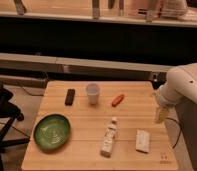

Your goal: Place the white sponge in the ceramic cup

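The white sponge [142, 140] lies flat on the wooden table [87, 117], near its front right corner. The ceramic cup [93, 93] stands upright at the back middle of the table, with its opening up. My white arm [184, 85] comes in from the right. The gripper [161, 114] hangs at the table's right edge, just above and to the right of the sponge, and it holds nothing that I can see. It is far to the right of the cup.
A white bottle with a label [109, 136] lies left of the sponge. A green bowl [52, 131] sits at the front left. A black flat object [70, 96] lies left of the cup and an orange object [118, 100] right of it. A chair [2, 112] stands to the left.
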